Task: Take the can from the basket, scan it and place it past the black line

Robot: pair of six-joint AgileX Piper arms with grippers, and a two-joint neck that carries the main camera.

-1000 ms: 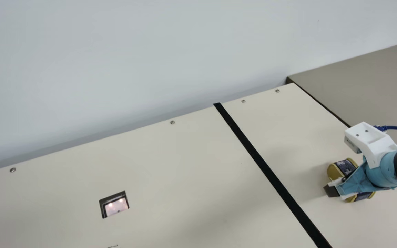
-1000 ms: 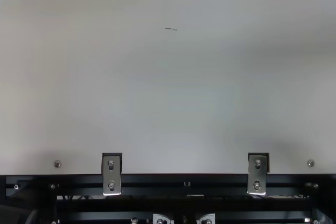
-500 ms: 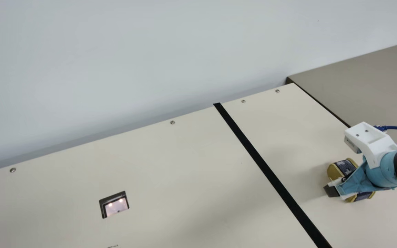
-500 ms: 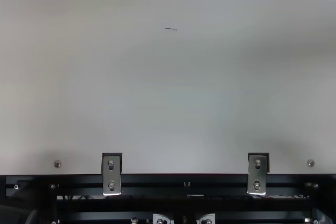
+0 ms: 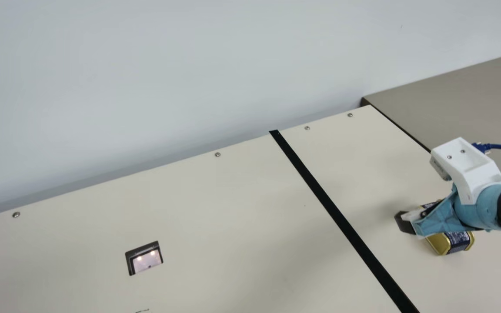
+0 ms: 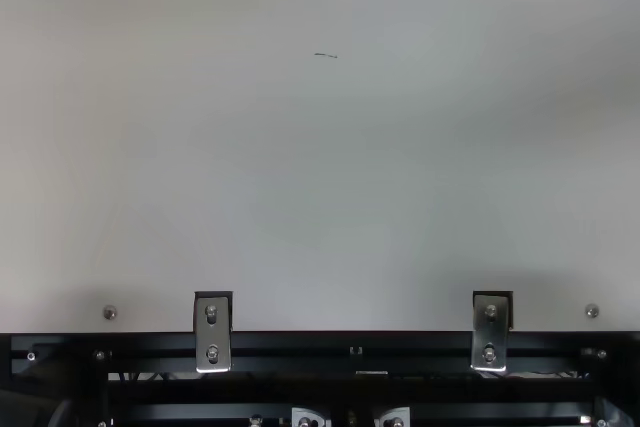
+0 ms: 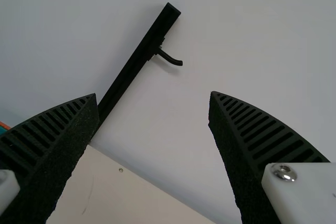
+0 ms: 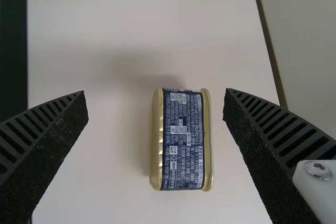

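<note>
Can [image 8: 181,140]: gold tin, oblong with rounded corners, wrapped in dark blue print, on the smooth cream table [image 5: 233,208] past the black line [image 5: 342,221].
Right gripper [image 5: 404,223]: I have it spread wide, the can between my ribbed fingers with a gap on each side.
Scanner window [image 5: 147,261]: sunk in the table, glowing pinkish, across the line.
Left gripper [image 7: 153,94]: wide too, facing my pale wall [image 5: 146,87].

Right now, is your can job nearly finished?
Nearly, I think. The can lies on the table past the black line. My right gripper is open over it, holding nothing. Whether it was scanned, I can't tell. What's left is probably just moving that arm away.
</note>
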